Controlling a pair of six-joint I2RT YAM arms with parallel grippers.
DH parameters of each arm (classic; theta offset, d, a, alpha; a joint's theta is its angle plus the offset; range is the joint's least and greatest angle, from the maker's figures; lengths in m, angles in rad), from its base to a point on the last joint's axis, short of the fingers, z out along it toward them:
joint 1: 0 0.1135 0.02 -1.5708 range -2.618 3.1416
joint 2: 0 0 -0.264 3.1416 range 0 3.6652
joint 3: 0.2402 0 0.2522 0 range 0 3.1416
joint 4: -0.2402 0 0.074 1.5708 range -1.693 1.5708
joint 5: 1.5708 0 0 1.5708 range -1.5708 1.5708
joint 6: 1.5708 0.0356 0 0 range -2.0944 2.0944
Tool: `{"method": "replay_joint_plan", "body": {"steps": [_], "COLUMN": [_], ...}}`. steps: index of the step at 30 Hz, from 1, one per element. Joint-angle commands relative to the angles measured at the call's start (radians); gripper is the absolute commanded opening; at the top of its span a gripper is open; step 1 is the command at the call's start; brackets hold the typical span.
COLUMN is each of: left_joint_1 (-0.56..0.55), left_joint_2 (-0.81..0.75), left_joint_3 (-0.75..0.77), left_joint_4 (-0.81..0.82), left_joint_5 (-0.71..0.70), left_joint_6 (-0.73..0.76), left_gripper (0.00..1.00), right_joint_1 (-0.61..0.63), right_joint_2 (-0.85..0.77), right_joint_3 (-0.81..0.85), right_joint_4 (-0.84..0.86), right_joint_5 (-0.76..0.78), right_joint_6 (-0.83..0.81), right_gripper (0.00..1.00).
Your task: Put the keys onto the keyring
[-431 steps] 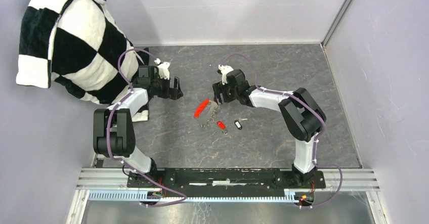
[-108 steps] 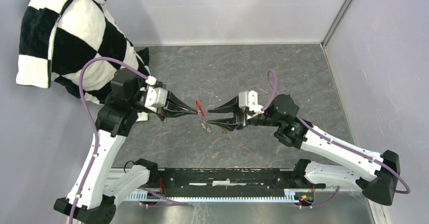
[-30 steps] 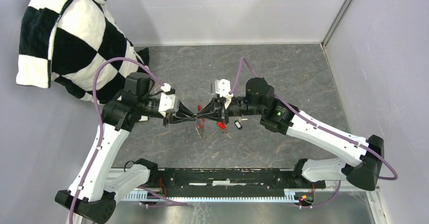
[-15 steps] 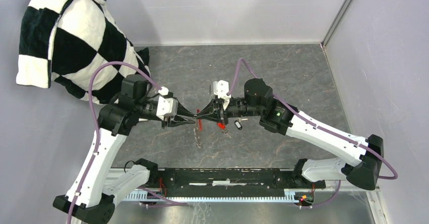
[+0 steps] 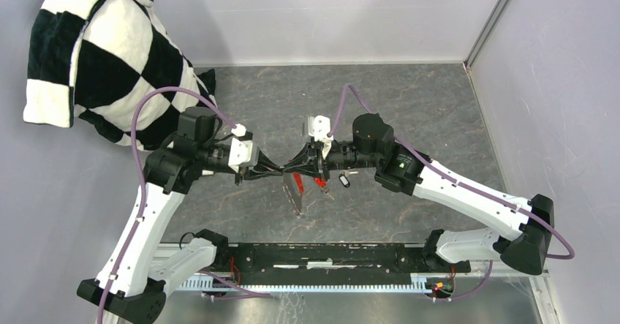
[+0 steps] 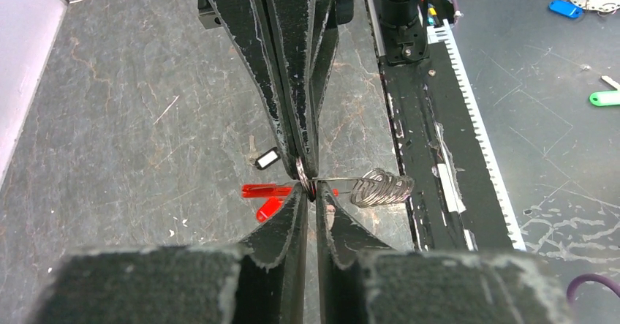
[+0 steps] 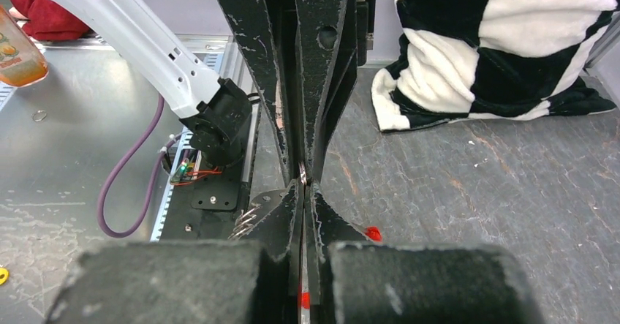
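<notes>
My left gripper (image 5: 283, 170) and right gripper (image 5: 292, 168) meet tip to tip above the middle of the table. Both are shut on the keyring (image 5: 297, 191), whose thin silvery ring (image 6: 302, 171) is pinched where the tips meet. Its metal plate with a row of rings and long red fob (image 6: 265, 191) hang below. In the left wrist view my left gripper (image 6: 312, 193) shows only a hairline gap. In the right wrist view my right gripper (image 7: 305, 187) is pressed together. The keys lie on the table under the right gripper: the red-headed one (image 5: 319, 182) and the black-headed one (image 5: 344, 181).
A black-and-white chequered cloth (image 5: 102, 53) is heaped at the back left. Grey walls close the back and right. The arms' black base rail (image 5: 329, 254) runs along the near edge. Blue (image 6: 566, 7) and green (image 6: 603, 99) tags lie beyond the rail.
The fob and metal plate now hang lower and longer beneath the meeting tips than half a second ago. The left arm has shifted slightly; the right arm has barely moved.
</notes>
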Motion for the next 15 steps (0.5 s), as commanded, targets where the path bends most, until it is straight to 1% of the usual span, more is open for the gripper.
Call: {"method": "replay_joint_plan", "body": {"steps": [1,3,4,7,8,11,14,15], "left_joint_1": [-0.01,-0.012,-0.013,-0.015,-0.014,-0.014,-0.015,-0.015], "left_joint_2": [0.014,0.021,0.022,0.029,0.029,0.0,-0.074,-0.087], "left_joint_3": [0.003,0.0,-0.003,-0.004,-0.002,-0.013,-0.055,-0.064], "left_joint_4": [0.004,0.004,0.003,0.005,0.004,0.005,0.008,0.007], "left_joint_5": [-0.008,-0.008,-0.007,-0.007,0.0,0.042,0.089,0.102], "left_joint_6": [0.023,0.024,0.029,0.049,0.064,0.155,0.316,0.339], "left_gripper": [0.12,0.09,0.04,0.02,0.02,0.02,0.02,0.02], "right_joint_1": [0.011,0.014,0.014,0.015,0.015,0.014,0.014,0.013], "right_joint_2": [0.015,0.018,0.02,0.012,0.003,-0.06,-0.161,-0.187], "right_joint_3": [0.049,0.05,0.05,0.04,0.036,-0.004,-0.084,-0.1], "right_joint_4": [0.086,0.1,0.108,0.129,0.131,0.135,0.155,0.151], "right_joint_5": [-0.031,-0.043,-0.051,-0.085,-0.092,-0.117,-0.063,-0.044], "right_joint_6": [0.027,0.036,0.041,0.05,0.047,0.008,-0.052,-0.074], "right_gripper": [0.01,0.01,0.01,0.01,0.05,0.32,0.44,0.46]}}
